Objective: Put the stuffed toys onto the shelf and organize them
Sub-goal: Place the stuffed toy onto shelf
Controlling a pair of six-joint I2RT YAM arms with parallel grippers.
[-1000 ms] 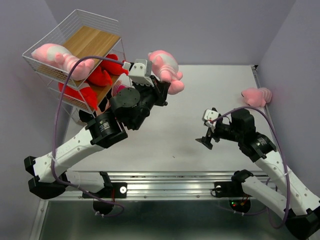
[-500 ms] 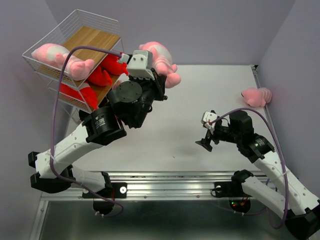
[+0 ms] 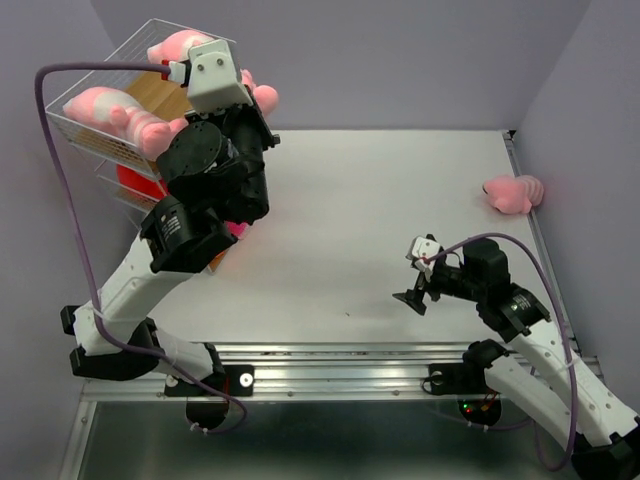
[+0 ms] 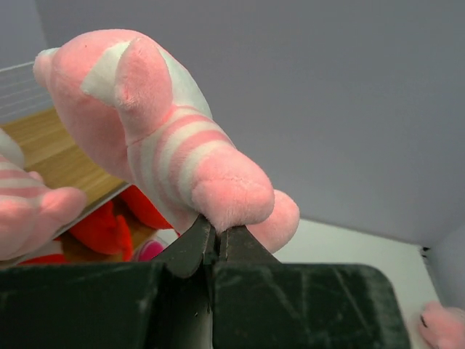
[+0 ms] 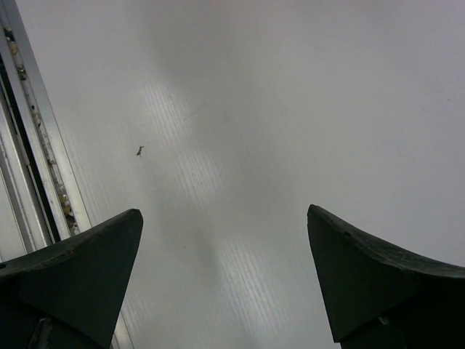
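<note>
Table (image 3: 400,200): 1 pink toy (image 3: 512,192); shelf (image 3: 150,95): several plushes (image 3: 105,108); L pincer (image 4: 218,236) clamps 1 striped toy (image 4: 160,138); R pincer (image 5: 224,210) open.

White-and-black arms (image 3: 120,290) carry looping purple cables (image 3: 100,66) and black jaws.

Pink striped toy (image 4: 160,138) hangs above shelf (image 3: 100,66); second toy (image 3: 512,192) lies far right.

Wide-apart dark jaws above white table (image 5: 254,109), small speck (image 5: 139,151), rail (image 5: 29,145) at left
</note>
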